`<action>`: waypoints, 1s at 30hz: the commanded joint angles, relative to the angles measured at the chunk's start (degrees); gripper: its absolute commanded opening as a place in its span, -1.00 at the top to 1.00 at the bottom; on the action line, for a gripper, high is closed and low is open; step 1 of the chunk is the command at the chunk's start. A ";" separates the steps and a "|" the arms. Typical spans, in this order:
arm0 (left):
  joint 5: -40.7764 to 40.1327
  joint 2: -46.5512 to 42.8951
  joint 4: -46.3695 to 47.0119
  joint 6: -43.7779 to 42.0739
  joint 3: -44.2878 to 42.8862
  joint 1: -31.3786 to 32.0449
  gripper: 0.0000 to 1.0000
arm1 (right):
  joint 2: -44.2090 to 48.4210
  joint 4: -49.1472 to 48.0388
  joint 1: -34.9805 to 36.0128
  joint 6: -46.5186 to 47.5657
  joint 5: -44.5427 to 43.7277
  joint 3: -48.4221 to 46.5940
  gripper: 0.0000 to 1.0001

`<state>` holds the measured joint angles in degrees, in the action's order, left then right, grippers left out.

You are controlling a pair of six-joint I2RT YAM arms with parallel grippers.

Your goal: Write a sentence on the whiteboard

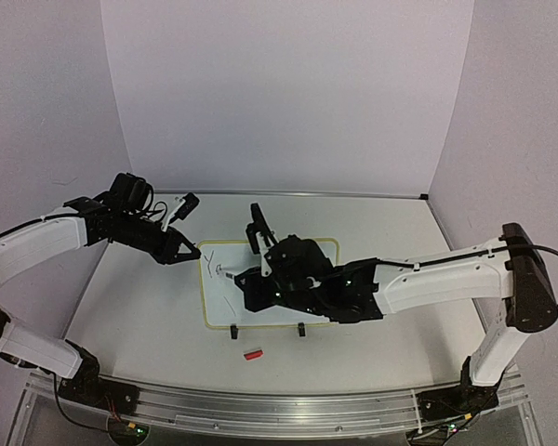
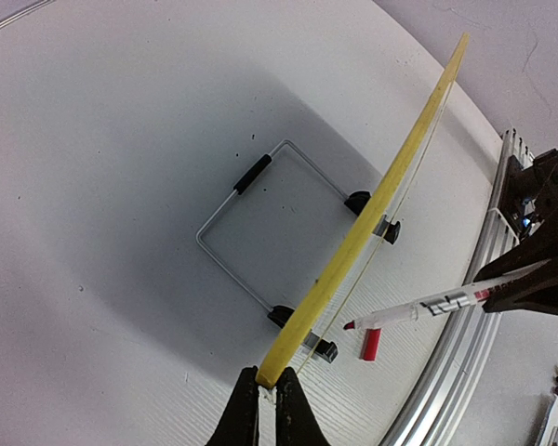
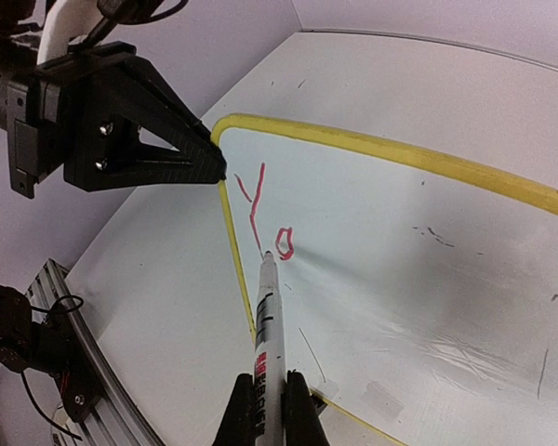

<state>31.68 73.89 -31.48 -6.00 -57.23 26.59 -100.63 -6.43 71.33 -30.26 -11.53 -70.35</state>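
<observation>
- The whiteboard (image 1: 225,299) sits near the middle of the table (image 1: 139,307), its two black clip feet (image 1: 300,329) on the long edge toward 6 o'clock in the top view.
- The sentence (image 3: 265,218) so far is only "Yo" in thin red strokes, up by the board's 10 o'clock corner.
- My marker (image 3: 268,316) has its tip held just off the board near the "o", its barrel running back toward 6 o'clock in my right wrist view.
- My right gripper (image 3: 265,388) is clamped on that marker, fingers tight on both sides of the barrel.
- My left gripper (image 2: 268,383) is pinched on the board's yellow frame (image 2: 372,214) at that same 10 o'clock corner, jaws pressed together on the rim.
- From my left wrist, the board shows edge-on, with a bent wire stand (image 2: 225,243) on the table behind it.
- A red marker cap (image 1: 252,354) lies on the table at 6 o'clock from the board, just beyond the feet.
</observation>
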 commanded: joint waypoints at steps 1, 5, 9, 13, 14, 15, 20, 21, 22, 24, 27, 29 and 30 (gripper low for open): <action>-1.53 -0.63 -1.91 -0.53 -0.77 0.51 1.00 | 4.95 -2.00 -0.14 -0.23 -3.78 1.54 1.00; -1.45 -0.48 -1.90 -0.58 -0.76 0.48 1.00 | 4.02 -1.05 -0.12 -0.22 -4.71 0.93 1.00; -1.42 -0.55 -1.92 -0.54 -0.74 0.49 1.00 | 3.33 -0.66 -0.09 0.56 -5.38 0.23 1.00; -1.40 -0.58 -1.92 -0.51 -0.76 0.53 1.00 | 2.87 0.27 -0.23 1.16 -6.11 -0.60 1.00; -1.43 -0.58 -1.92 -0.53 -0.77 0.49 1.00 | 2.70 0.52 -0.22 1.17 -6.14 -0.78 1.00; -1.43 -0.57 -1.91 -0.55 -0.75 0.48 1.00 | 2.46 0.77 -0.23 1.19 -6.09 -0.97 1.00; -1.45 -0.59 -1.92 -0.52 -0.77 0.53 1.00 | 1.42 1.74 -0.29 0.85 -5.63 -1.55 1.00; -1.44 -0.59 -1.92 -0.51 -0.77 0.53 1.00 | 1.28 1.90 -0.30 0.81 -5.68 -1.62 1.00; -1.43 -0.59 -1.91 -0.51 -0.76 0.51 1.00 | 1.18 2.06 -0.30 0.71 -5.77 -1.63 1.00; -1.43 -0.59 -1.89 -0.58 -0.77 0.56 1.00 | 1.05 2.48 -0.26 0.57 -6.10 -1.63 1.00; -1.45 -0.64 -1.91 -0.56 -0.73 0.57 1.00 | 1.10 3.49 -0.29 0.10 -6.43 -1.69 1.00; -1.49 -0.67 -1.90 -0.53 -0.71 0.58 1.00 | 1.26 4.29 -0.28 -0.30 -6.19 -1.42 1.00; -1.52 -0.71 -1.91 -0.51 -0.74 0.58 1.00 | 1.38 4.46 -0.30 -0.45 -5.98 -1.17 1.00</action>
<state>31.68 73.89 -31.50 -6.00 -57.23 26.70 -98.80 -3.73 71.29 -29.98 -16.10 -69.87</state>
